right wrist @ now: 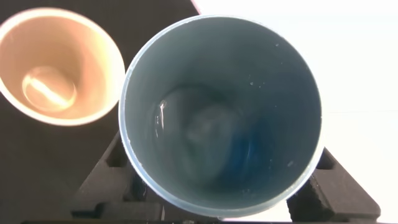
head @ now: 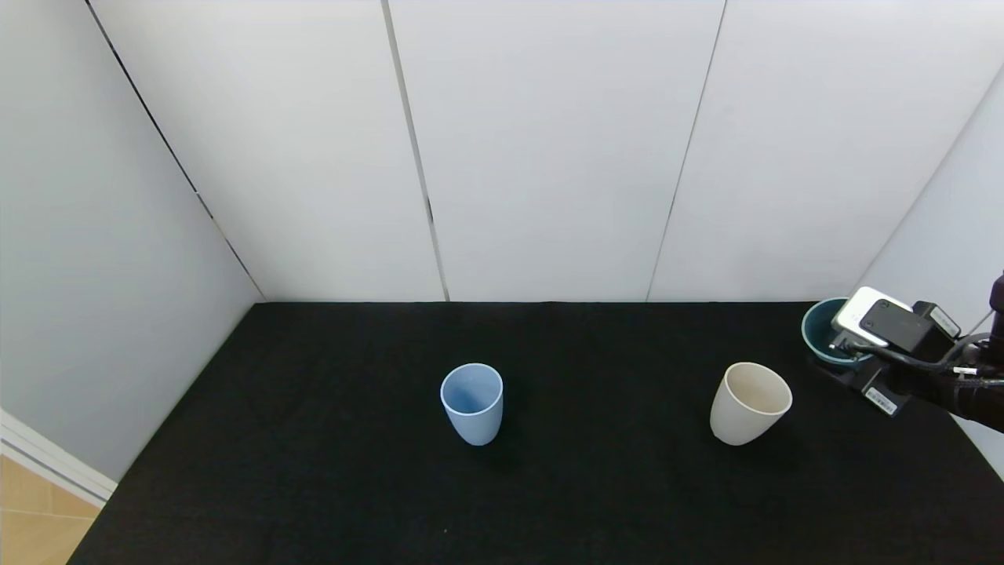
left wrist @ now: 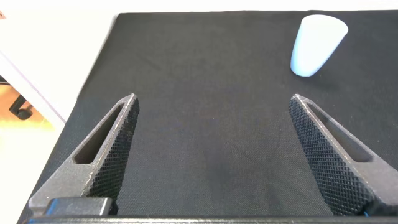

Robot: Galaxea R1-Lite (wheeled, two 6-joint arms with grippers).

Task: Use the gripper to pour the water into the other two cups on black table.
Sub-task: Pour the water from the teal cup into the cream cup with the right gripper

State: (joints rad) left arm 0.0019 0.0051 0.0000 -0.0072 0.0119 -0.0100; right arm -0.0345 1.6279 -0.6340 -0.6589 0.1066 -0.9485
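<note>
Teal cup (right wrist: 221, 112) pinched between jaws of right gripper (head: 851, 362), just beside cream cup (head: 750, 402), at black table (head: 329, 471) edge. Water (right wrist: 205, 137) visible inside: load judged light, sloshing; rigid smooth wall, mid-height grip advised. Blue cup (head: 472, 402) well apart from cream cup. Left gripper (left wrist: 211, 162) parked, jaws spread.

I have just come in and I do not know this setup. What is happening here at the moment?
The right pincer holds a teal cup with water in it, at the right edge of the black table. The cup is upright beside the cream cup; nothing is being poured. The cream cup looks empty. The light blue cup stands alone near the middle of the table. The left pincer hangs open above bare table and holds nothing.
</note>
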